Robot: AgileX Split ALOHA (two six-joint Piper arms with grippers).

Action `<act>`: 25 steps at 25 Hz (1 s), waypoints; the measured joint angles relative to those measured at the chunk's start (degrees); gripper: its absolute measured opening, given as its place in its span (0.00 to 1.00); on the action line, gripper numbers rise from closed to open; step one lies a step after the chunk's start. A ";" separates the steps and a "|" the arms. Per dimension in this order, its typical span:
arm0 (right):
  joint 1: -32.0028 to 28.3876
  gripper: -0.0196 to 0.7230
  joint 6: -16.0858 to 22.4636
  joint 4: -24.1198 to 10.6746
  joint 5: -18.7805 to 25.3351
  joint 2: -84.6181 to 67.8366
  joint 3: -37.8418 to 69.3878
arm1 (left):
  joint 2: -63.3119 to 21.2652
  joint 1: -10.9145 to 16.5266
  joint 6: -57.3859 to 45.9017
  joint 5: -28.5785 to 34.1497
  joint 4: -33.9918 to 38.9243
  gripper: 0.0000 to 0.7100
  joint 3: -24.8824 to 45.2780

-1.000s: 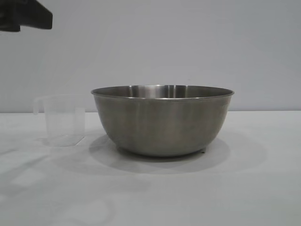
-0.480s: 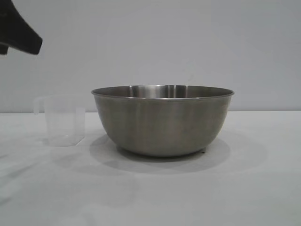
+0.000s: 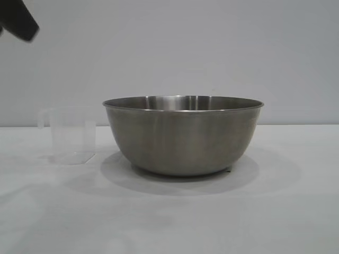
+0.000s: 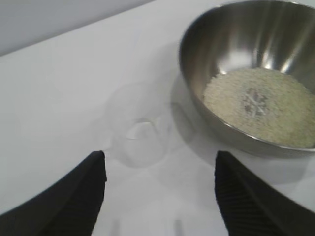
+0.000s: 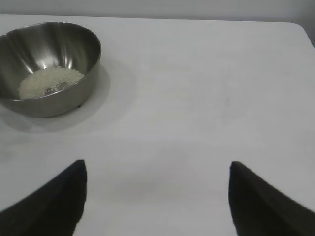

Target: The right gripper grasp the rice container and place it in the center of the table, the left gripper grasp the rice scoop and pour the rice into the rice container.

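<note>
The steel rice container point(image 3: 183, 135) stands at the middle of the white table point(image 3: 275, 211); off-white rice point(image 4: 258, 105) covers its bottom, also seen as rice point(image 5: 49, 81) inside the rice container point(image 5: 74, 49). The clear rice scoop point(image 3: 71, 135) stands upright and empty just left of it, a small gap between them. My left gripper point(image 4: 160, 157) hangs open above the table, short of the rice scoop point(image 4: 140, 132), holding nothing; only a black tip of it point(image 3: 18, 21) shows at the exterior view's top left corner. My right gripper point(image 5: 157, 164) is open over bare table, well away from the container.
A plain grey wall point(image 3: 212, 53) rises behind the table. The table's far corner point(image 5: 298, 27) shows in the right wrist view, with bare white surface between it and the container.
The left arm's black tip has drawn up and left toward the exterior view's top left corner. Bowl and scoop have not moved.
</note>
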 joint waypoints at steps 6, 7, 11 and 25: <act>0.00 0.78 0.00 0.00 0.00 0.00 0.00 | -12.76 0.00 -0.01 13.74 0.12 0.59 -0.87; 0.00 0.78 0.00 0.00 0.00 0.00 0.00 | -14.59 0.00 0.35 16.34 0.00 0.59 -0.87; 0.00 0.78 0.00 0.00 0.00 0.00 0.00 | -24.00 0.00 4.49 24.02 -3.46 0.59 -0.87; 0.00 0.78 0.00 0.00 0.00 0.00 0.00 | -48.19 0.00 21.48 48.00 -20.68 0.59 -0.87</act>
